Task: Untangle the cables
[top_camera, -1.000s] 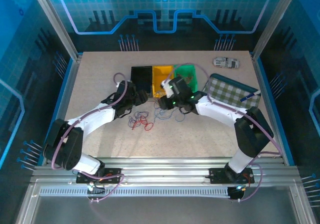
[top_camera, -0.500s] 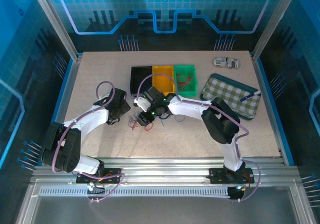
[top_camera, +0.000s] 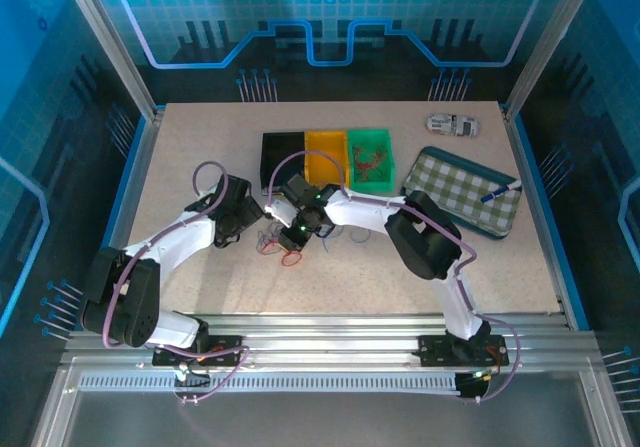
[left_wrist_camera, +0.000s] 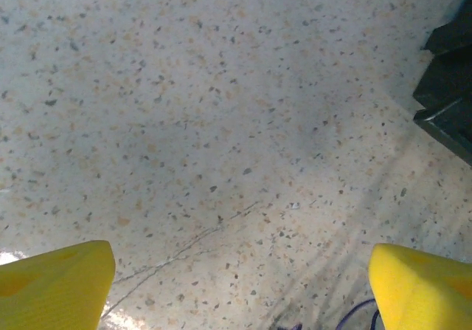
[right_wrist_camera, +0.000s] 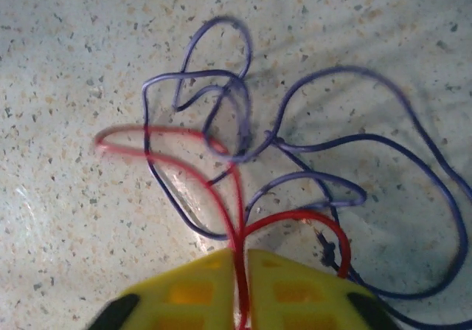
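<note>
Two white robot arms rise from the near edge of the table (top_camera: 180,157) and bend inward toward its middle. The left gripper (top_camera: 258,229) hangs low over the surface, its yellow fingers (left_wrist_camera: 55,286) spread wide apart. The right arm folds sharply at the elbow and reaches leftward. The right gripper (top_camera: 293,242) points down, its yellow fingers (right_wrist_camera: 199,293) pressed together, pinching a red strand of the cables (right_wrist_camera: 237,151).

Three bins (top_camera: 325,145) stand in a row near a checked tray (top_camera: 450,180) holding a pen (top_camera: 497,194).
</note>
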You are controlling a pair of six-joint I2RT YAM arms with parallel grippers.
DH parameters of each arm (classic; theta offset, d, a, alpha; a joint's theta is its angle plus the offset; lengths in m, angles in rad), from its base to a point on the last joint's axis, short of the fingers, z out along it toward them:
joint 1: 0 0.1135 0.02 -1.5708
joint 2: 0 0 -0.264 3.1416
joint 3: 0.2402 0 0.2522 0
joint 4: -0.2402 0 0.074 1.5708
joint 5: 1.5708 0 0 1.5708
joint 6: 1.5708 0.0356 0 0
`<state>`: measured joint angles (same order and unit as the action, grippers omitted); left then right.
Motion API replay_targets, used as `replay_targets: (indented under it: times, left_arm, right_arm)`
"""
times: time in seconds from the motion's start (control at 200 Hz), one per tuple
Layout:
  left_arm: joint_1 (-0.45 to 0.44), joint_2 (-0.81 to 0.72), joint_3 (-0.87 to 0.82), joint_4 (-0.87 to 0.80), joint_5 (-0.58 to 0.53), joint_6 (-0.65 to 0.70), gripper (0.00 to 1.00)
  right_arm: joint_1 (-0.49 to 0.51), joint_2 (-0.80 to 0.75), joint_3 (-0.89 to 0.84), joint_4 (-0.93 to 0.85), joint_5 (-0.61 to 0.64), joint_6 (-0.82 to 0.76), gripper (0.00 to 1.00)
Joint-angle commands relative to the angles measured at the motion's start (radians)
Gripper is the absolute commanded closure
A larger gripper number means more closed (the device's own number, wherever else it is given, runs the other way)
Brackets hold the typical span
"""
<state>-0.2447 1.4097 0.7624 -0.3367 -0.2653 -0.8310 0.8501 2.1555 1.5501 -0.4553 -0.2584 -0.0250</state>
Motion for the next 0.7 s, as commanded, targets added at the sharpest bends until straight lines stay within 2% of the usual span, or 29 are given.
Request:
replay_targets:
  times: [0.0, 0.185, 0.521, 0.696]
  left_arm:
    - [0.006, -0.008, 0.004, 0.102, 0.132, 0.095, 0.12]
    - [-0.026, 0.064, 0.017, 0.253, 0.344, 0.198, 0.14]
    - [-0.099, 0.184, 0.123, 0.277, 0.468, 0.323, 0.15]
    - [-0.111, 0.225, 0.137, 0.275, 0.466, 0.324, 0.15]
  right_arm:
    - [-0.012, -0.097, -0.058, 0.003, -0.023, -0.005, 0.98]
    - [-0.042, -0.261, -0.179, -0.002, -0.030, -0.003, 1.00]
    - [-0.160, -0.456, -0.340, 0.078, -0.078, 0.074, 1.00]
    - [-0.255, -0.522, -0.372, 0.142, -0.066, 0.145, 1.00]
